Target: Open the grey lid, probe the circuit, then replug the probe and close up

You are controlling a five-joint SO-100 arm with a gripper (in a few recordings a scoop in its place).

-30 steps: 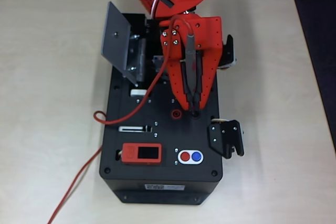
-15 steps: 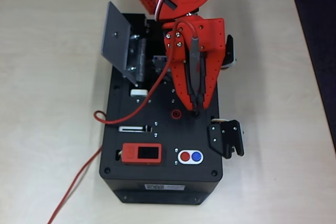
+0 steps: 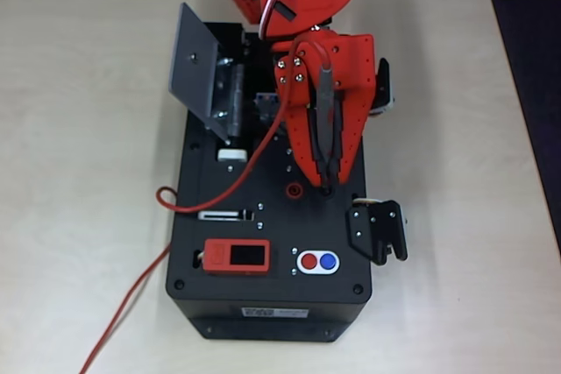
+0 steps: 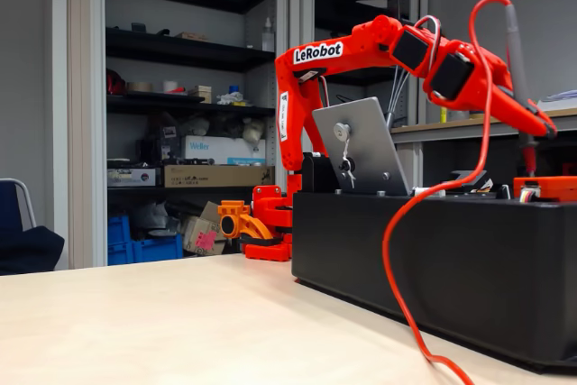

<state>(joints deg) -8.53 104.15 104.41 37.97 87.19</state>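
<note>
The grey lid (image 3: 197, 67) (image 4: 365, 155) stands swung up at the far left of the black box (image 3: 263, 304) (image 4: 433, 250). My red gripper (image 3: 325, 179) (image 4: 541, 128) is shut on the grey probe (image 3: 325, 116) (image 4: 517, 47), which points down. Its tip hangs at a dark hole just right of the red socket (image 3: 295, 188); I cannot tell if it touches. The probe's red cable (image 3: 219, 188) (image 4: 397, 250) loops left over the box and off the table's near edge. My arm covers most of the circuit recess beside the lid; only a grey sliver (image 3: 263, 104) shows.
On the box top sit an orange display module (image 3: 235, 256), a red and blue button pair (image 3: 317, 261) and a white slot (image 3: 223, 215). A black latch bracket (image 3: 377, 229) juts from the box's right edge. Bare table lies left and right of the box.
The gripper with the probe has shifted slightly to the right and the probe's upper end has tipped a little. The lid and the cable loop have stayed put.
</note>
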